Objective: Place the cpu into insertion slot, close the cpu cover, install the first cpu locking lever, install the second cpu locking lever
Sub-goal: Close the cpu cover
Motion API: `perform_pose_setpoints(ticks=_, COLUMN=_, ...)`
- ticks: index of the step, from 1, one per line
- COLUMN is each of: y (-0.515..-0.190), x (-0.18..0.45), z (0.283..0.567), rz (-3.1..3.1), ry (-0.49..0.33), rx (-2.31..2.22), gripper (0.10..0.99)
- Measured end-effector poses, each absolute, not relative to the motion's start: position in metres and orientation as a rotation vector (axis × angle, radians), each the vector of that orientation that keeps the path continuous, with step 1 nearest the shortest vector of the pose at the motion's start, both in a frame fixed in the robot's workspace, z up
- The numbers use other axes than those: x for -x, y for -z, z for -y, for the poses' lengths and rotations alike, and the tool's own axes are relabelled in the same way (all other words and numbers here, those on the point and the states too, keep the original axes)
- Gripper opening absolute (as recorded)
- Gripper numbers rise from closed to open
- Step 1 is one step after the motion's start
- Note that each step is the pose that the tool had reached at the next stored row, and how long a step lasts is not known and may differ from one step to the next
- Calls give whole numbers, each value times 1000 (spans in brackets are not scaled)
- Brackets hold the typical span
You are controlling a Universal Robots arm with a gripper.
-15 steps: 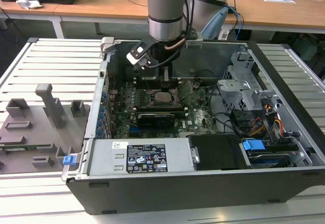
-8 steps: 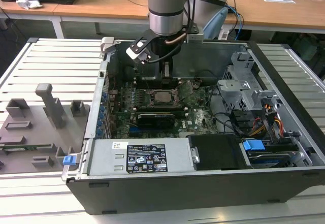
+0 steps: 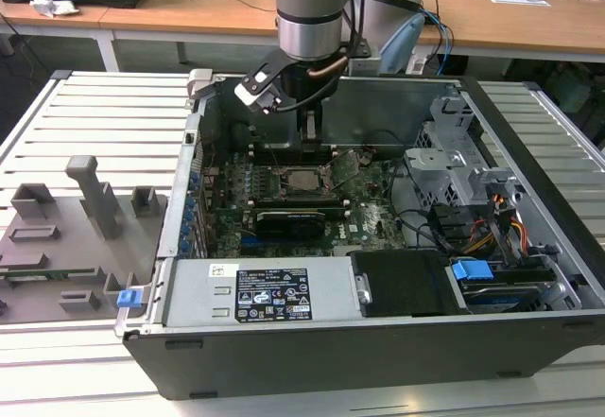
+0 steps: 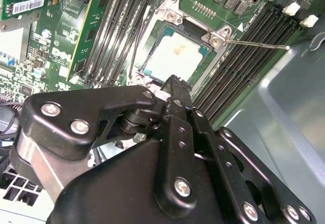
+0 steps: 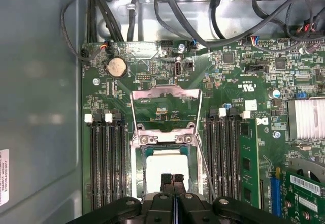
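Observation:
Inside the open computer case, the insertion slot [image 3: 302, 179] sits on the green board. The silvery cpu [image 4: 175, 56] [image 5: 163, 167] lies in it. The cpu cover [image 4: 161, 27] [image 5: 137, 165], a metal frame with a window, stands open beside the chip. One thin locking lever [image 4: 256, 43] [image 5: 204, 168] sticks out free beside the socket, and a second wire lever [image 4: 132, 64] runs along the other side. My gripper [image 3: 307, 147] [image 4: 172, 82] [image 5: 172, 179] hangs just above the socket's edge, its black fingers shut together with nothing between them.
Long black memory slots [image 5: 106, 163] flank the socket on both sides. A black card [image 3: 288, 218] lies nearer the case front. The grey case wall [image 4: 284, 97] stands close by. Cables [image 5: 177, 10] and a drive cage [image 3: 463, 152] crowd one end. A grey fixture [image 3: 85, 218] lies outside.

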State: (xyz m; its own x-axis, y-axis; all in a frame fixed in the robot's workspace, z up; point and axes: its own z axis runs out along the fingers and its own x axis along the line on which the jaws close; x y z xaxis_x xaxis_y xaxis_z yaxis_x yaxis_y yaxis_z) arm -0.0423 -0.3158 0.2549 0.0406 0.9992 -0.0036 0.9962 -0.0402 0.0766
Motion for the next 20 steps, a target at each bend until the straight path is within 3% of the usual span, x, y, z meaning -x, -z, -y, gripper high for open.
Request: perform_pose_setpoints(ticks=20, y=-271, x=42, z=315, rz=-2135, ry=-78, rx=-2224, gripper=106)
